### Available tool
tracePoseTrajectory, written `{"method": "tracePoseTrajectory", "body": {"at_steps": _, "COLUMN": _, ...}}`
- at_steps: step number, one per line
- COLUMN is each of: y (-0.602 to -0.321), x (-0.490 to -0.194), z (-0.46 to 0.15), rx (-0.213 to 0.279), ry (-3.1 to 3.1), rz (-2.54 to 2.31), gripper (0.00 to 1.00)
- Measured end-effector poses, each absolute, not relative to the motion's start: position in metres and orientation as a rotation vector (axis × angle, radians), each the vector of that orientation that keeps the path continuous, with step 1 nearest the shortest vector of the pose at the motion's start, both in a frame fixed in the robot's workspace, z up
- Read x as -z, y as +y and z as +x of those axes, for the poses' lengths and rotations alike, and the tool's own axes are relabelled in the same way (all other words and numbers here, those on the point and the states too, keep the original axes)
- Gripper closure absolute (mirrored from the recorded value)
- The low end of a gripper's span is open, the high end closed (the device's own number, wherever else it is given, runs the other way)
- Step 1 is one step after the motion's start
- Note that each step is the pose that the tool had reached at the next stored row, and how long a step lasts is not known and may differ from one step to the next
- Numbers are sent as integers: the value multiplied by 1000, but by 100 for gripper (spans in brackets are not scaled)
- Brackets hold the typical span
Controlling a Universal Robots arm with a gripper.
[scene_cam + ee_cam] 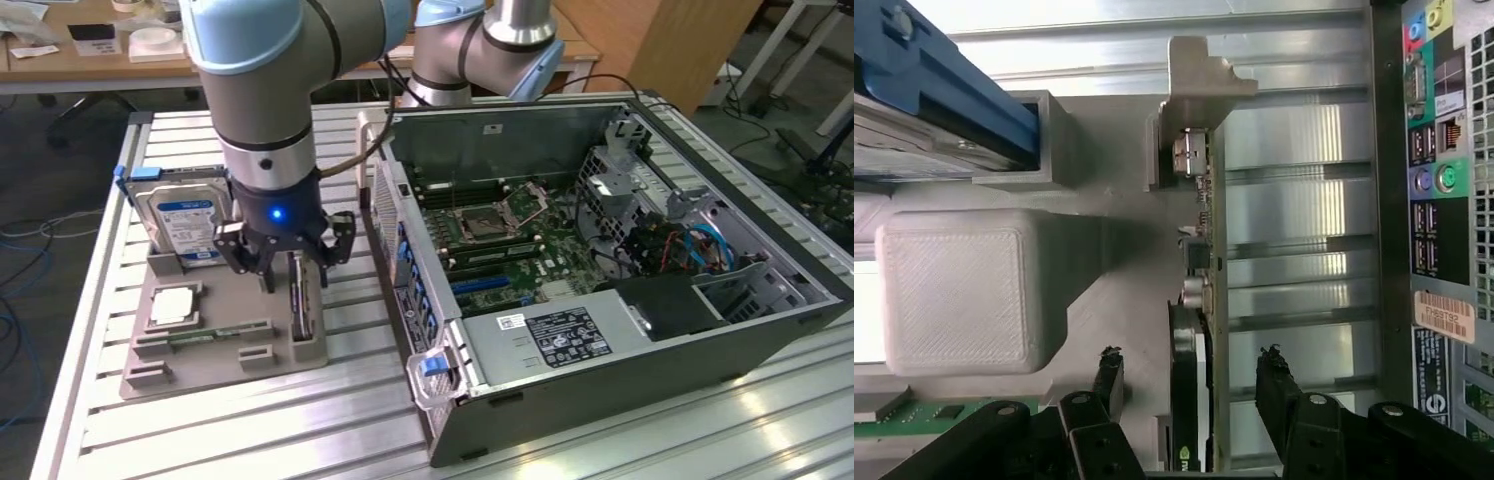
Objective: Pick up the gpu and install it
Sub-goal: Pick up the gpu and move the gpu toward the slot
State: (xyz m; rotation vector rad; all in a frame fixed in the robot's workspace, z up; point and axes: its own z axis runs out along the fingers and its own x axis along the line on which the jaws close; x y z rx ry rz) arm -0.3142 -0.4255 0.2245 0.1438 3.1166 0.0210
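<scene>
My robot arm's black hand (1190,355), fingers spread wide and gripping nothing, hangs astride the gpu (1186,390), a thin, flat dark expansion card standing on edge in a slot of the grey plastic parts holder (227,365). From my remote station I see the holder resting on the slatted aluminium desk (200,440), a blue-labelled silver hard drive (187,225) upright in it, just beside the open black computer case (747,330) with its motherboard exposed.
</scene>
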Motion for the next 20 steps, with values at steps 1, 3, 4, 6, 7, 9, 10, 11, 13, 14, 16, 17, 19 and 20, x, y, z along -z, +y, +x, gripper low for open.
{"method": "tracePoseTrajectory", "body": {"at_steps": 1, "y": -425, "x": -223, "z": -314, "rx": -21, "ry": 3117, "rz": 144, "gripper": 35}}
{"method": "tracePoseTrajectory", "body": {"at_steps": 3, "y": -425, "x": -219, "z": -314, "rx": -21, "ry": 3116, "rz": 146, "gripper": 35}}
{"method": "tracePoseTrajectory", "body": {"at_steps": 4, "y": -425, "x": -217, "z": -314, "rx": -21, "ry": 3116, "rz": 147, "gripper": 35}}
{"method": "tracePoseTrajectory", "body": {"at_steps": 6, "y": -425, "x": -214, "z": -314, "rx": -21, "ry": 3116, "rz": 147, "gripper": 35}}
{"method": "tracePoseTrajectory", "body": {"at_steps": 7, "y": -425, "x": -214, "z": -314, "rx": -21, "ry": 3117, "rz": 147, "gripper": 35}}
{"method": "tracePoseTrajectory", "body": {"at_steps": 9, "y": -425, "x": -214, "z": -314, "rx": -21, "ry": 3117, "rz": 147, "gripper": 35}}
{"method": "tracePoseTrajectory", "body": {"at_steps": 10, "y": -425, "x": -214, "z": -314, "rx": -21, "ry": 3117, "rz": 147, "gripper": 35}}
{"method": "tracePoseTrajectory", "body": {"at_steps": 11, "y": -425, "x": -214, "z": -314, "rx": -21, "ry": 3116, "rz": 147, "gripper": 35}}
{"method": "tracePoseTrajectory", "body": {"at_steps": 13, "y": -425, "x": -214, "z": -314, "rx": -20, "ry": 3116, "rz": 147, "gripper": 35}}
{"method": "tracePoseTrajectory", "body": {"at_steps": 14, "y": -425, "x": -214, "z": -314, "rx": -20, "ry": 3116, "rz": 147, "gripper": 35}}
{"method": "tracePoseTrajectory", "body": {"at_steps": 16, "y": -425, "x": -214, "z": -314, "rx": -19, "ry": 3116, "rz": 147, "gripper": 37}}
{"method": "tracePoseTrajectory", "body": {"at_steps": 17, "y": -425, "x": -213, "z": -314, "rx": -19, "ry": 3116, "rz": 147, "gripper": 43}}
{"method": "tracePoseTrajectory", "body": {"at_steps": 19, "y": -425, "x": -212, "z": -314, "rx": -19, "ry": 3116, "rz": 147, "gripper": 50}}
{"method": "tracePoseTrajectory", "body": {"at_steps": 20, "y": -425, "x": -211, "z": -314, "rx": -19, "ry": 3116, "rz": 147, "gripper": 50}}
